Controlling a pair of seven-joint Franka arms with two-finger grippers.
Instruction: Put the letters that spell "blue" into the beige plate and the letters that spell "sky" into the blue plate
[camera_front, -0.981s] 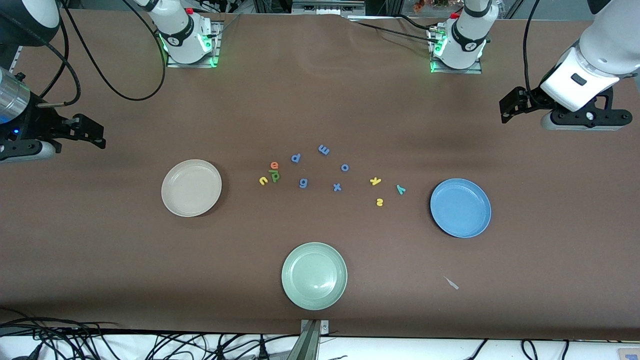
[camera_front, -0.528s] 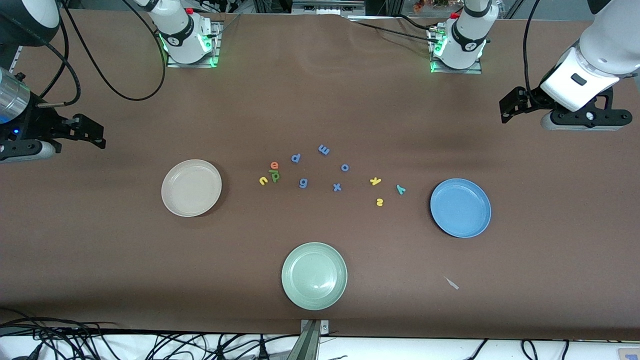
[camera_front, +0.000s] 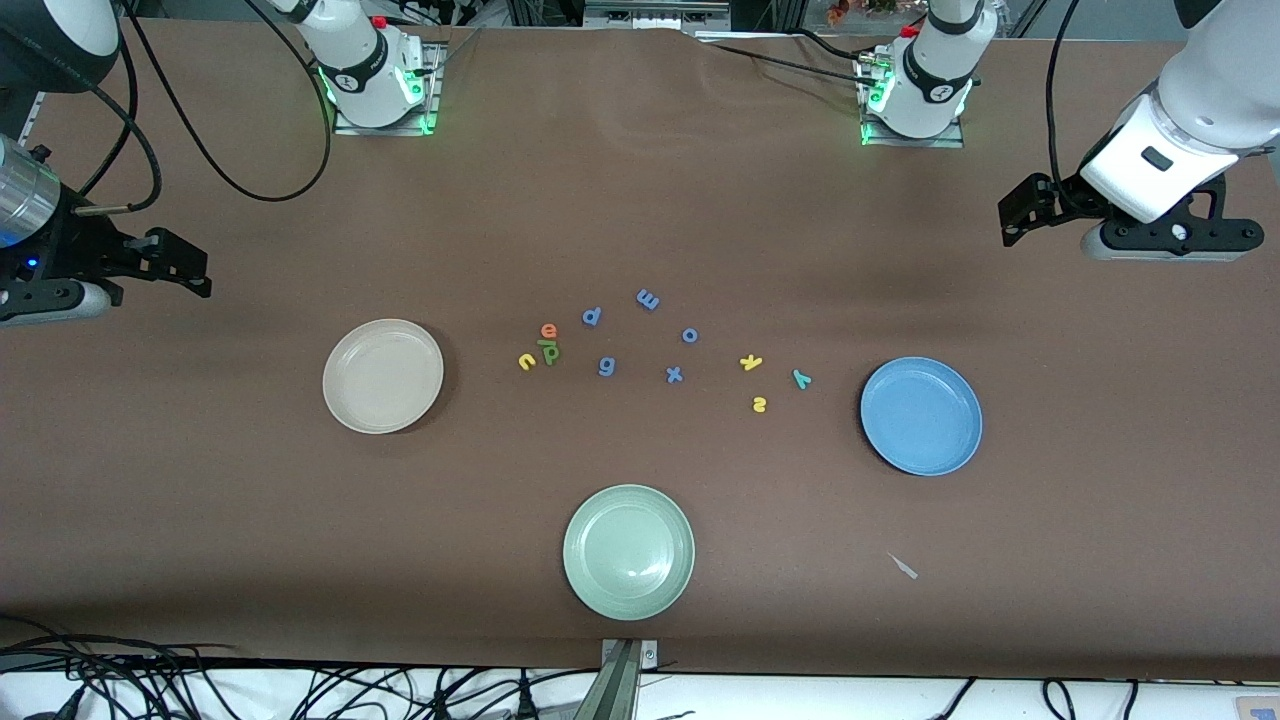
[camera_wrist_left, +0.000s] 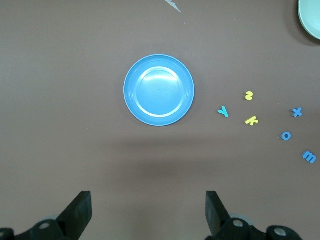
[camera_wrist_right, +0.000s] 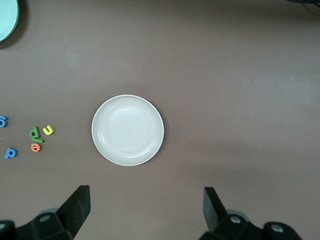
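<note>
Letters (camera_front: 660, 350) untouched between plates

Three plates: beige plate (camera_front: 383, 376), blue plate (camera_front: 921, 416), green plate (camera_front: 628, 551). Twelve foam letters (camera_front: 606, 366): five blue, three yellow, two green, one orange, one teal. Two grippers.

Robotics lab: bolted arm bases (camera_front: 378, 75), cables (camera_front: 200, 150)

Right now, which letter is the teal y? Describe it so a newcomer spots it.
Find the blue plate toward the left arm's end of the table. The teal y is the letter lying closest to its rim. Its nearest neighbours, the k and s, are yellow; it alone is teal.
</note>
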